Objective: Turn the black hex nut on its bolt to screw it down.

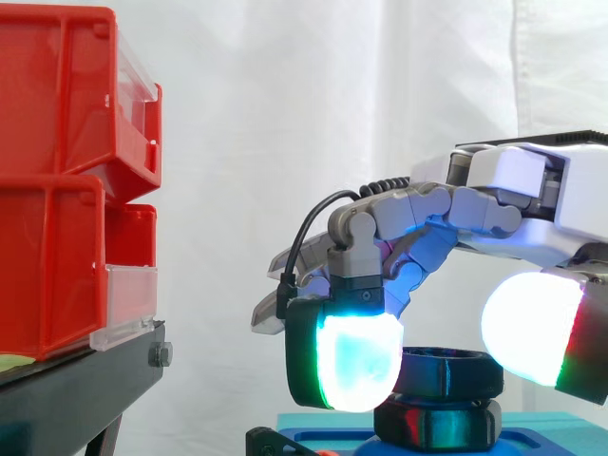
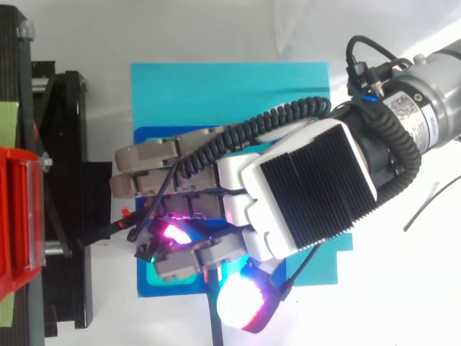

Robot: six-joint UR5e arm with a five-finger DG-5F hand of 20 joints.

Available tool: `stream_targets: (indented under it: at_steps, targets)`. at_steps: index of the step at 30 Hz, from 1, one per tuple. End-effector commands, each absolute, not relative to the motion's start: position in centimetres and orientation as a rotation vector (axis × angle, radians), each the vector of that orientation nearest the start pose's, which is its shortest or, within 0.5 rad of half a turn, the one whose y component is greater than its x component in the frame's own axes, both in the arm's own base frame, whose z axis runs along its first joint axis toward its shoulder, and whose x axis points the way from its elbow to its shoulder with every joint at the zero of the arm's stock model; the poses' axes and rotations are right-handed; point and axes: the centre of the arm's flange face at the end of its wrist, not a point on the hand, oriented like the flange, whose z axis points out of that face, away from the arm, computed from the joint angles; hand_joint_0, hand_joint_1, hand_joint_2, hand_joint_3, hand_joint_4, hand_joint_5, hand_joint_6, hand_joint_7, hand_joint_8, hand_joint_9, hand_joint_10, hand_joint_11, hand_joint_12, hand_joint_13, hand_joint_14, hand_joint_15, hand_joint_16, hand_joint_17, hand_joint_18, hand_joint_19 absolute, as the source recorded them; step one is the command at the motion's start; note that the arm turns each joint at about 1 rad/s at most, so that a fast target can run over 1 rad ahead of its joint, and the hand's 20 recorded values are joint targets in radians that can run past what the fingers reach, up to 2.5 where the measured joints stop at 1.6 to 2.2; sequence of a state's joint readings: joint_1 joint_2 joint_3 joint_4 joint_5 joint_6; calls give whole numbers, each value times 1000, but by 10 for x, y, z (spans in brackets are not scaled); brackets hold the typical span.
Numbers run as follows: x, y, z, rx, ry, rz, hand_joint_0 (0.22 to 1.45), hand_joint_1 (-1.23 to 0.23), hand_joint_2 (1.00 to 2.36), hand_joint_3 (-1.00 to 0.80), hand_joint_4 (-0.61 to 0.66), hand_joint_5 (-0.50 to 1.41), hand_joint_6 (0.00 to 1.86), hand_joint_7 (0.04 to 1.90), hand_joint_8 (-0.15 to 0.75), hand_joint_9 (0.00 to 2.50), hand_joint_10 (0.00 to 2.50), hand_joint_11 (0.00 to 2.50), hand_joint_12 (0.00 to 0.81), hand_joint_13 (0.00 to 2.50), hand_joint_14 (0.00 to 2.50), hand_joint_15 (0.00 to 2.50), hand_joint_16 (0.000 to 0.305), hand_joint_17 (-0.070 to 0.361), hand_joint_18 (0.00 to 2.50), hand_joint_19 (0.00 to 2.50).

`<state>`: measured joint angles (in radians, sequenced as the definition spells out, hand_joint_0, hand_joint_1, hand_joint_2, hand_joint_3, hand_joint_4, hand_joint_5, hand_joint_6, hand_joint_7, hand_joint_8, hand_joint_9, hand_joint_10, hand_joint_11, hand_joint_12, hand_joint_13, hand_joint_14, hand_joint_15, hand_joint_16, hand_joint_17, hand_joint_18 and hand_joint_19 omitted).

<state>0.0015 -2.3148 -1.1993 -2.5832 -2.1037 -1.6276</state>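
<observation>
Clasping faceted black hex nut [image 1: 445,425], hand's [image 2: 310,187] rounded glowing fingers [image 1: 356,366] curled round it, smooth blue plate [image 2: 230,86] beneath

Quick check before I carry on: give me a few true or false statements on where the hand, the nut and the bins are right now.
1. The hand is over the blue plate. True.
2. The hand reaches into a red bin. False: the red bins stand off to the side, apart from it.
3. The black nut sits above the blue plate, below the hand. True.
4. The red bins rest on the blue plate. False: they rest on the black stand.
5. The curtain behind is black. False: the curtain is white.
</observation>
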Motion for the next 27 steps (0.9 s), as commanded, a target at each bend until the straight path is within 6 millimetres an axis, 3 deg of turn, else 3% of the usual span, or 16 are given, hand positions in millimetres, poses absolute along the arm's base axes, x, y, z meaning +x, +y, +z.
stream_targets:
  at_steps: [1, 20, 27]
  targets:
    - [755, -87, 251, -486, 1328, 322, 541, -270, 1000, -500, 114, 5, 503, 1417, 248, 1002, 3, 114, 333, 620, 0, 14, 50, 112, 497, 116]
    - [748, -129, 256, -529, 1268, 310, 541, -268, 1000, -500, 146, 2, 503, 1434, 257, 1003, 3, 113, 335, 622, 0, 15, 50, 112, 500, 122]
    - [746, -135, 257, -546, 1252, 319, 542, -267, 1000, -500, 191, -9, 503, 1405, 265, 1001, 4, 128, 338, 618, 0, 13, 50, 112, 500, 126]
